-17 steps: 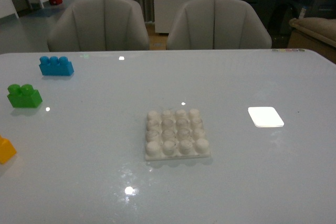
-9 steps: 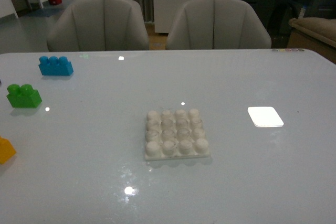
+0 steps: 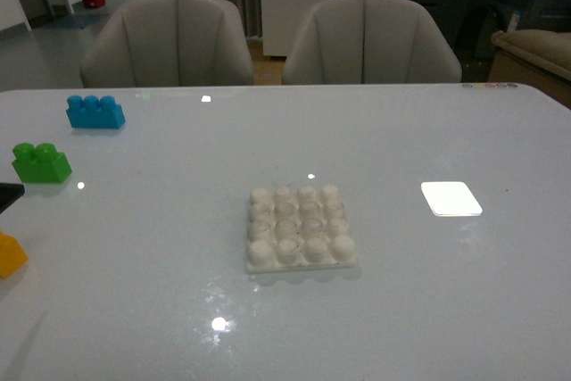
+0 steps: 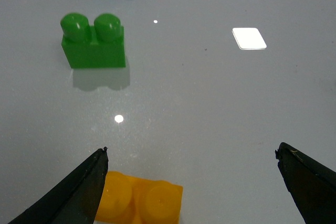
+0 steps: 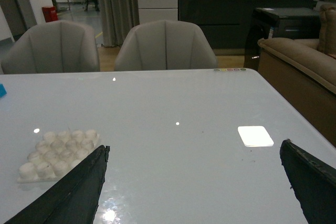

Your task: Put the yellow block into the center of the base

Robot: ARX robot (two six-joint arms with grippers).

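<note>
The yellow block (image 3: 9, 254) lies on the table at the far left edge of the front view, partly cut off. In the left wrist view the yellow block (image 4: 139, 203) lies studs up, close to one finger of my open, empty left gripper (image 4: 191, 151), off to one side of the gap. A dark fingertip (image 3: 7, 195) of that gripper shows just above the block in the front view. The white studded base (image 3: 301, 229) sits mid-table and holds nothing. It also shows in the right wrist view (image 5: 58, 148). My right gripper (image 5: 194, 146) is open and empty above the table, beside the base.
A green two-stud brick (image 3: 40, 163) and a blue three-stud brick (image 3: 95, 111) stand at the left, behind the yellow block. The green brick (image 4: 93, 42) shows ahead of the left gripper. A flat white patch (image 3: 451, 198) lies right of the base. Two chairs stand behind the table.
A dark fingertip of my left gripper has come into the front view at the left edge, just above the yellow block. The bricks and the base have not moved.
</note>
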